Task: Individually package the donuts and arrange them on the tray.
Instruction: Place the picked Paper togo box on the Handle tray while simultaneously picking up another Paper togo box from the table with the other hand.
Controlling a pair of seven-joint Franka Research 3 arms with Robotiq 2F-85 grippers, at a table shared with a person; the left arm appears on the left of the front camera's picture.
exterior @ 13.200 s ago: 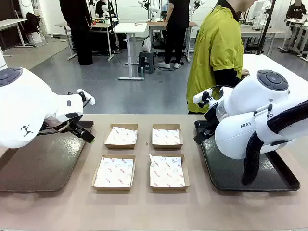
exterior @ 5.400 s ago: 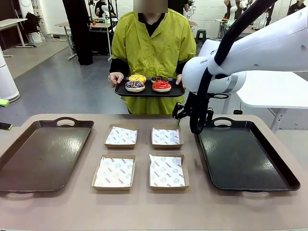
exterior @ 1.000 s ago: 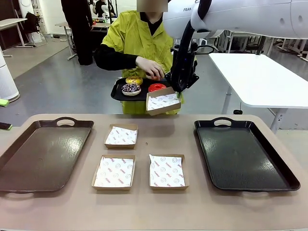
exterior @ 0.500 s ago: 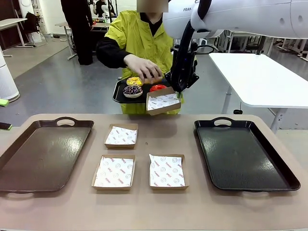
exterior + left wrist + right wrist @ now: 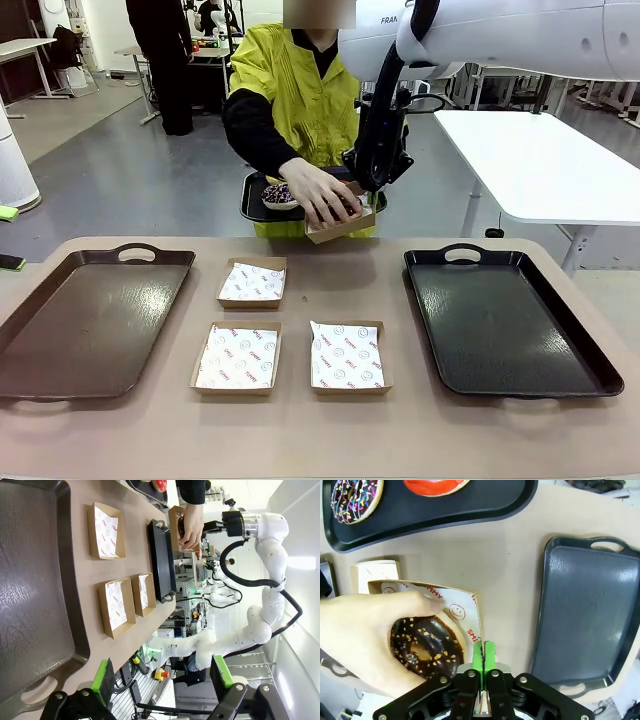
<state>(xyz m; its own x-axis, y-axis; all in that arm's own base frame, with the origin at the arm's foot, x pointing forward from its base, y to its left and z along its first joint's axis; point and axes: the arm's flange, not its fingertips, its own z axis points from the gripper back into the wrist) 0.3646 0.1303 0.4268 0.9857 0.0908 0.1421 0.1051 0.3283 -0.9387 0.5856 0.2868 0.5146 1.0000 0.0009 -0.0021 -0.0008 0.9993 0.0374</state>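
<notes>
My right gripper [image 5: 364, 196] [image 5: 482, 656] is shut on the side wall of a brown cardboard box [image 5: 340, 228] [image 5: 457, 605], holding it in the air beyond the table's far edge. The person's hand [image 5: 320, 193] [image 5: 360, 630] lowers a dark chocolate donut [image 5: 427, 647] into that box. Behind it the person holds a small black tray [image 5: 256, 207] [image 5: 445, 515] carrying a chocolate sprinkled donut [image 5: 279, 194] [image 5: 354, 497] and a red donut [image 5: 436, 485]. My left gripper [image 5: 162, 677] is open above the left end of the table with nothing between its fingers.
Three paper-lined boxes lie mid-table: one at the back left [image 5: 251, 283] and two in front [image 5: 238, 357] [image 5: 347, 356]. A large brown tray [image 5: 60, 350] [image 5: 30, 580] sits left and a large black tray [image 5: 510, 330] [image 5: 585, 610] sits right.
The person's hand has lifted a chocolate donut off the small tray and brought it down into the held box. The small tray has sunk a little. My right arm has lifted the box off the table.
</notes>
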